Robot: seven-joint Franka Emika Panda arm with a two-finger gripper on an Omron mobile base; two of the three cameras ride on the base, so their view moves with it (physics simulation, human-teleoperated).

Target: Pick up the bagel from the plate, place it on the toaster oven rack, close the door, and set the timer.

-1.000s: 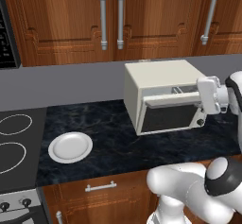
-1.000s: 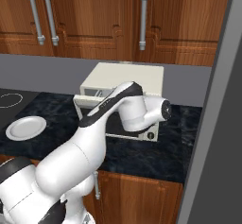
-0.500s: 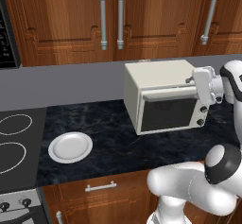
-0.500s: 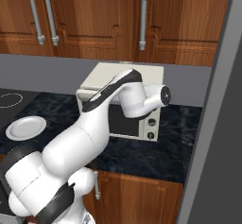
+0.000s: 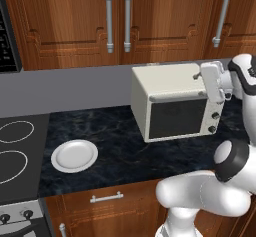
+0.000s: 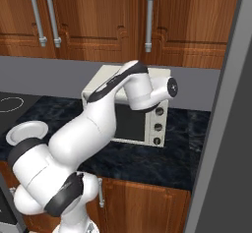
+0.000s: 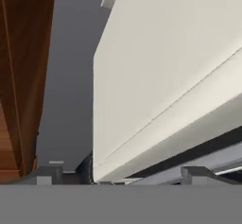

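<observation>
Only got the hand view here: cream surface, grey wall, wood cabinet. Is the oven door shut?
Observer: Yes. In the left base view the door sits flush against the toaster oven, dark glass facing out.
Operator: Bagel on the plate?
Observer: No. The plate is bare, on the counter left of the oven.
Operator: Where's the claw versus the knobs?
Observer: The claw is at the oven's top right corner, above the knobs.

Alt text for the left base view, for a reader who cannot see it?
A cream toaster oven sits on a dark counter, its door shut, the gripper at its top right corner. An empty plate lies left of it, beside a stove.
</observation>
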